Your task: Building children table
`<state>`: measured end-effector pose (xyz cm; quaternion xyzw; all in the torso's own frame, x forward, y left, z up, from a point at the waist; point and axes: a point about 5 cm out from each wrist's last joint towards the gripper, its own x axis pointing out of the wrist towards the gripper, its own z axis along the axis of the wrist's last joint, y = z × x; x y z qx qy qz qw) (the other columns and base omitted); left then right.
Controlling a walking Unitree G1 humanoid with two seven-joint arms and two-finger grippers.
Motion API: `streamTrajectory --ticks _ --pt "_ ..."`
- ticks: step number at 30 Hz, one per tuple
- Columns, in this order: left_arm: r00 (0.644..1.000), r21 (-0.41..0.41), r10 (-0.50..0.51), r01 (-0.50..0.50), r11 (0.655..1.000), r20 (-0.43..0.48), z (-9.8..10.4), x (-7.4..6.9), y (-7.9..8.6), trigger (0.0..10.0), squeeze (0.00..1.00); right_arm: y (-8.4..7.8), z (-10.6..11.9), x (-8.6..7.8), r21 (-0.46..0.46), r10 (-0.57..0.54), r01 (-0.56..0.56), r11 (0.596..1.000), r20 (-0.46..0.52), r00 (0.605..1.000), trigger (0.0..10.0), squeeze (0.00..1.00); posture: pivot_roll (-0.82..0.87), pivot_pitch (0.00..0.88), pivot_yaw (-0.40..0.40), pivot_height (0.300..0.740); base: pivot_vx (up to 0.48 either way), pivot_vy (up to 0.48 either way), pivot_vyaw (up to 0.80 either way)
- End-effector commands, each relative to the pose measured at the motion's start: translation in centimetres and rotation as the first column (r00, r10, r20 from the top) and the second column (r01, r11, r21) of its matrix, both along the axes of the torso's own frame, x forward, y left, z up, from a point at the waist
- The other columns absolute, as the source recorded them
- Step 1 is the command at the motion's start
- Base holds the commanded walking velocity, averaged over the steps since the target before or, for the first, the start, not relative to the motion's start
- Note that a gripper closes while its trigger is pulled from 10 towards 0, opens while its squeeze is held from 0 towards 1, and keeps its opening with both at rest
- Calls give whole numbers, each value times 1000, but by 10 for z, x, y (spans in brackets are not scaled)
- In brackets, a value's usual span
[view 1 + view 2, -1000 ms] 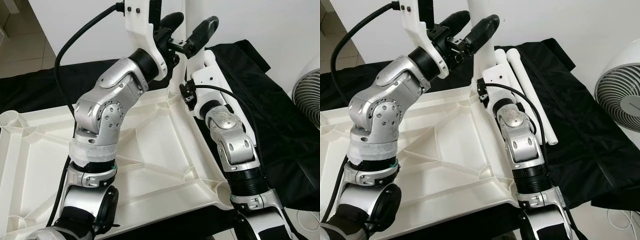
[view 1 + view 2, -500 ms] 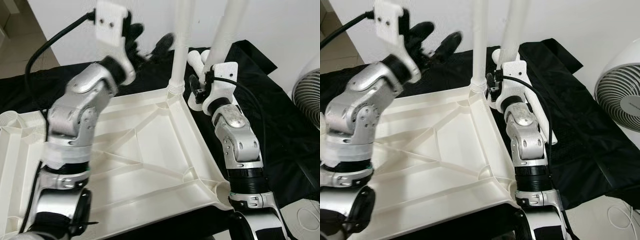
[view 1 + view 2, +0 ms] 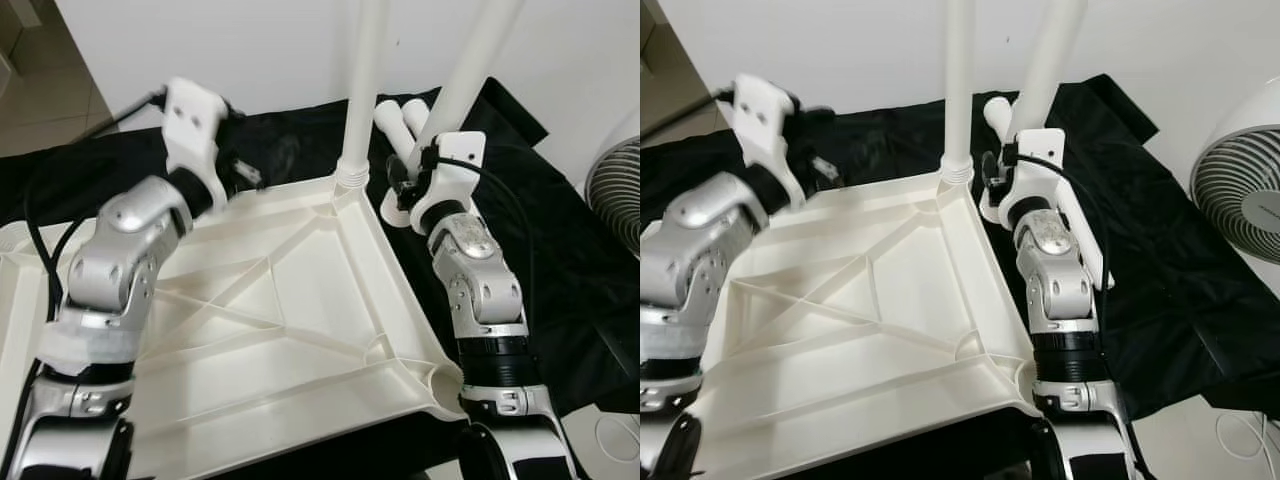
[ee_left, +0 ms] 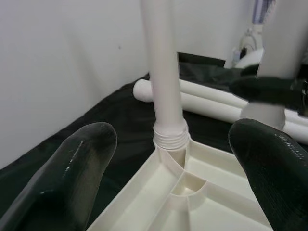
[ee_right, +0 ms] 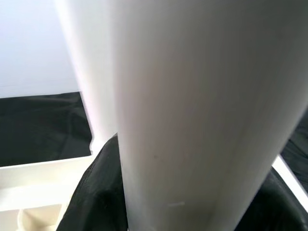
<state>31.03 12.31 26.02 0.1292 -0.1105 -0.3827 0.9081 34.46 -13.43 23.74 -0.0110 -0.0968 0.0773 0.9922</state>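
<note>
The white plastic tabletop (image 3: pixel 300 330) lies upside down on a black cloth, ribs showing. One white leg (image 3: pixel 362 80) stands upright in its far right corner socket (image 4: pixel 171 137). My left gripper (image 3: pixel 262 160) hovers open over the far edge, left of that leg, its fingers (image 4: pixel 79 159) spread wide and holding nothing. My right gripper (image 3: pixel 402 185) is shut on a second white leg (image 3: pixel 468 70), held tilted just right of the corner. That leg (image 5: pixel 183 120) sits against a black finger (image 5: pixel 94 192) in the right wrist view.
Two more white legs (image 3: pixel 1080 235) lie on the black cloth (image 3: pixel 560 250) right of the tabletop. A white fan (image 3: pixel 1240 170) stands at the far right. A white wall rises close behind. Bare floor shows at the far left.
My left gripper has let go of the upright leg and drawn back down to the left. My right gripper has barely moved, holding the second leg beside the corner.
</note>
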Motion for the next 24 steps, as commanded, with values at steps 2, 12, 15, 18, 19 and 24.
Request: streamTrajectory --ticks 2,12,15,18,19,24 --pt "997 107 -84 83 991 -2 -13 -8 -9 10000 0 0 2 0 1 11 -11 1000 17 1000 10000 0 -36 132 45 740 0 0 0" --pt "982 189 -175 186 964 -73 -37 -24 -23 10000 0 -1 8 -11 -12 80 -79 997 95 992 10000 0 -49 133 50 740 0 0 0" --pt "980 213 -175 191 958 -93 -50 -30 -21 10000 0 -2 2 -16 -40 104 -101 994 96 990 10000 0 -45 134 47 740 0 0 0" --pt "979 219 -179 196 956 -94 -53 -32 -20 10000 0 -3 0 -16 -42 105 -101 994 91 990 10000 0 -45 134 47 740 0 0 0" --pt "977 211 -183 203 956 -113 -57 -34 -18 10000 0 -4 -1 -16 -44 103 -99 994 88 991 10000 0 -45 134 47 740 0 0 0" --pt "962 220 -219 251 943 -161 -68 -47 -11 10000 0 -8 -2 -15 -53 99 -95 994 87 991 10000 0 -40 137 45 740 0 0 0"
